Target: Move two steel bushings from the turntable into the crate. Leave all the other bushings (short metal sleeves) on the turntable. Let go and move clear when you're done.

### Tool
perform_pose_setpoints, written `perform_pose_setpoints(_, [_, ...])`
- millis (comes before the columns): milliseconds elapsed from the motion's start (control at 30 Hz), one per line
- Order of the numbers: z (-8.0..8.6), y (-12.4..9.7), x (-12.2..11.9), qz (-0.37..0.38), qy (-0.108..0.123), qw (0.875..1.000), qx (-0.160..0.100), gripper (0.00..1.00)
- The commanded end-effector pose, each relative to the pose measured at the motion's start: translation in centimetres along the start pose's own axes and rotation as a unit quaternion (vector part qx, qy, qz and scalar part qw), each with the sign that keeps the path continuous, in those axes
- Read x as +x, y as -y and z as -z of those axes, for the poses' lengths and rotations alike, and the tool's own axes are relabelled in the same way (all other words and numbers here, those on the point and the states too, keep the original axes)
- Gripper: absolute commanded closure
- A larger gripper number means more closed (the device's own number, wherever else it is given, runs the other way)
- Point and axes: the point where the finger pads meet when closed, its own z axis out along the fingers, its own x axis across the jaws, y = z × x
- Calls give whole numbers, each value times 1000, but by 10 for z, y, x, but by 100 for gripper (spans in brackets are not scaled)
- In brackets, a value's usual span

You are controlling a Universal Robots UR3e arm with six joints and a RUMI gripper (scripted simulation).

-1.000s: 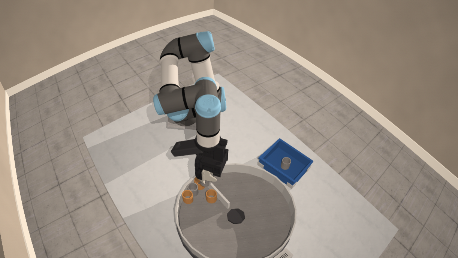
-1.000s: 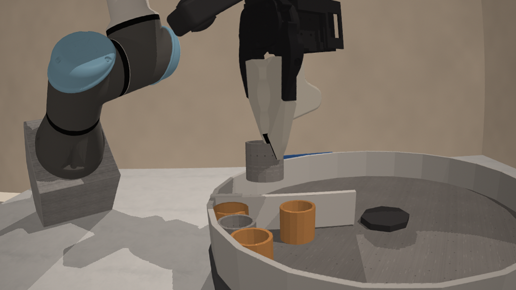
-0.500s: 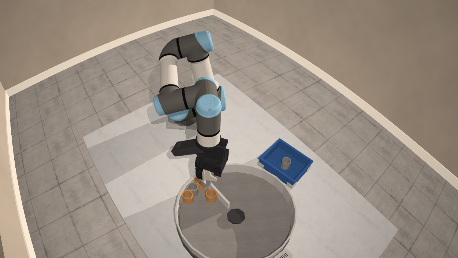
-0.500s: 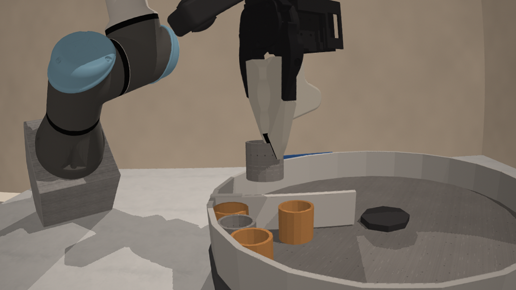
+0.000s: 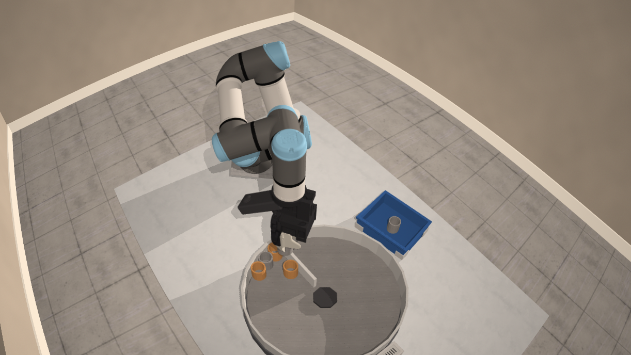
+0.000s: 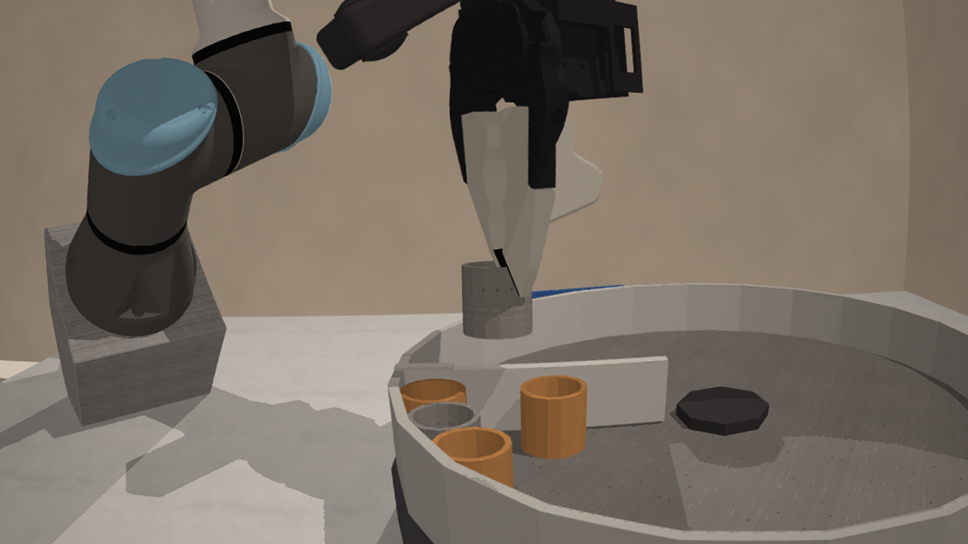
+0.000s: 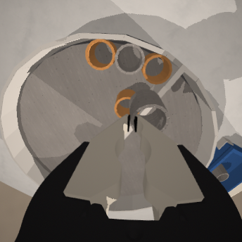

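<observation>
My gripper [image 5: 288,248] [image 6: 509,274] [image 7: 131,115] is shut on the wall of a grey steel bushing [image 6: 492,311] [image 7: 148,99]. It holds the bushing above the turntable [image 5: 366,273] [image 6: 854,395] [image 7: 56,105], by its rim near the divider; the bushing hangs a little tilted in the wrist view. Another steel bushing [image 5: 265,260] [image 6: 444,416] [image 7: 118,62] stands on the turntable between two orange bushings. One steel bushing [image 5: 394,226] [image 7: 221,176] stands upright in the blue crate [image 5: 405,212] [image 7: 230,155]. The exterior view shows only a sliver of the crate's rim.
One orange bushing [image 5: 258,274] [image 6: 491,466] stands near the turntable's rim, one [image 6: 433,390] [image 7: 160,79] beside the divider [image 5: 304,271] [image 6: 590,393], and one [image 5: 290,272] [image 6: 554,425] farther in. A black hub [image 5: 325,297] [image 6: 721,408] sits at the turntable's centre. The raised rim surrounds it.
</observation>
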Motion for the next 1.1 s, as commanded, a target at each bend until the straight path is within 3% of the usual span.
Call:
perform_pose_setpoints(0, [1,-1,1,0,1,1000,0,100])
perform_pose_setpoints(1067, [1,-17,22,0,1,1000,0,100])
